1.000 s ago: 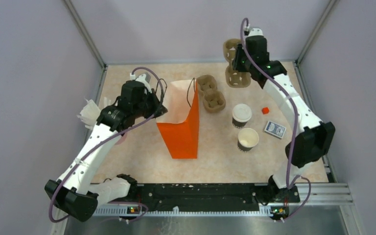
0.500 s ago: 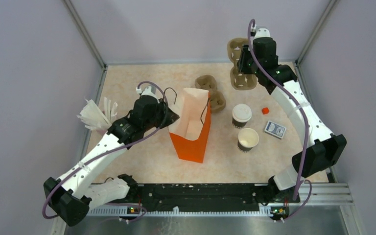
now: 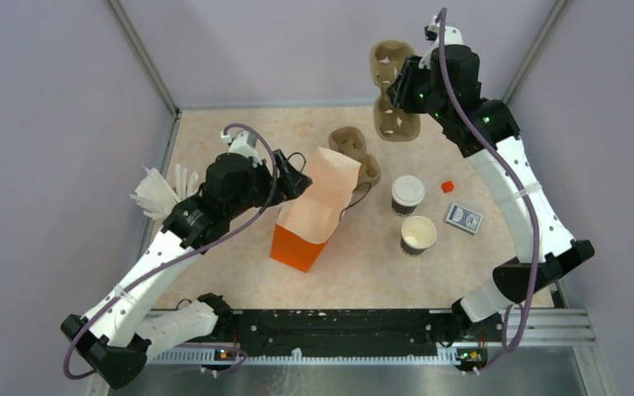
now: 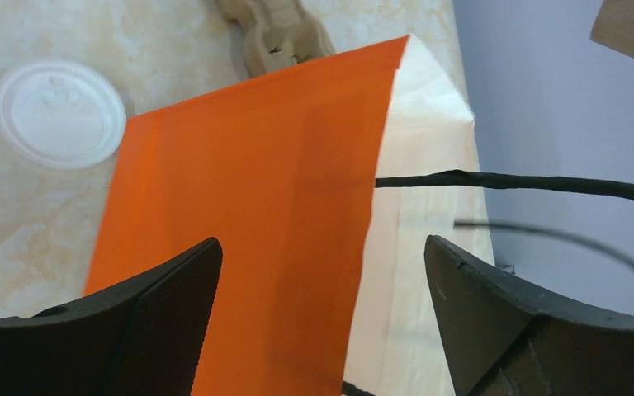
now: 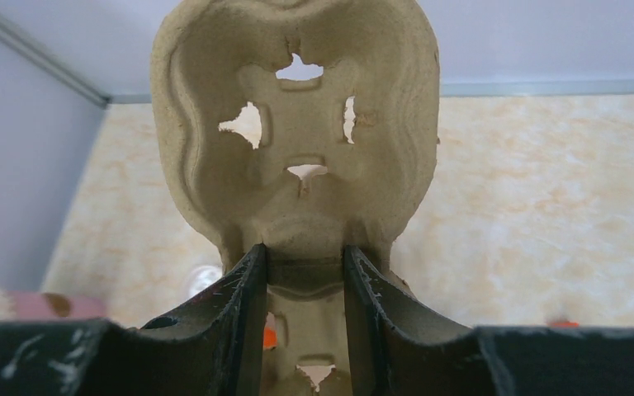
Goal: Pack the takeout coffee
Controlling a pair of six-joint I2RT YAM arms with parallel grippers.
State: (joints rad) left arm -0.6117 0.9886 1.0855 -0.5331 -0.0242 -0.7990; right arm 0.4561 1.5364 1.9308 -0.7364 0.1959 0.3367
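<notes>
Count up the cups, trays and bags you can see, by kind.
Cups: 2 (lidded cup, open cup)
Trays: 2 (held tray, loose tray)
Bags: 1 (bag)
Total: 5

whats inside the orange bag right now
Only the orange bag's pale lining shows through its open mouth; its floor is hidden by the tilted walls. The lidded takeout coffee stands outside on the table.
</notes>
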